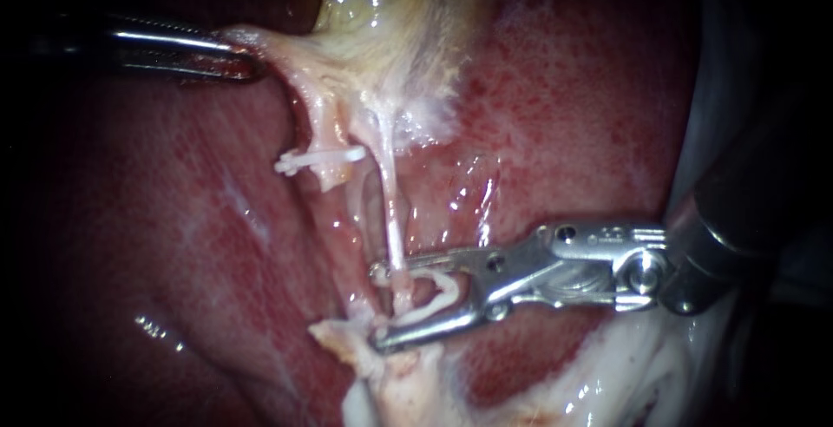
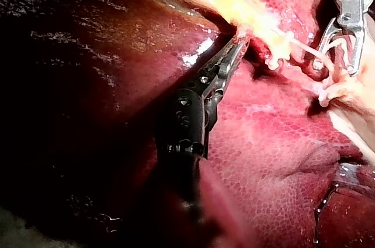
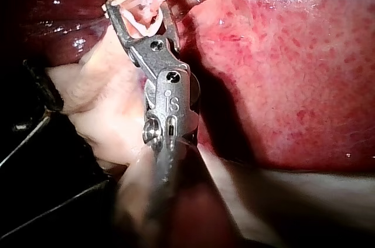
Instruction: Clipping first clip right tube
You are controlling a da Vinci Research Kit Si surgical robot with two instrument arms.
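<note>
Holding tension is the left instrument's job. It comes in at far left with its jaws clamped together on the pale lower edge of the gallbladder, drawing it far and left. My read on why: the stretch lifts both tubes off the liver and spreads them, so each can be taken alone.

The left tube has a seated clip closed across it, on the far side and well apart from the working spot. Not the target.

The right tube is the thin pale strand just right of it. It runs taut from the gallbladder to a pale tissue stump at the near end.

The right instrument reaches in from the right, roughly square to that tube. Its jaws stand wide, carrying the loaded clip, white and unclosed, between them. The tube passes through the gap inside the clip's curve, close to its near end. The right wrist view agrees: clip cradled by both jaws, strand crossing between them.

Judgement:
- Sitting this near leaves bare tube on the far side for more clips.
- The square approach lets the clip legs span the full tube width.
- I can't tell whether the clip tips clear the tube's left side, because tissue crowds that spot. Partial capture is the risk.
- Clip not yet closed.
</note>
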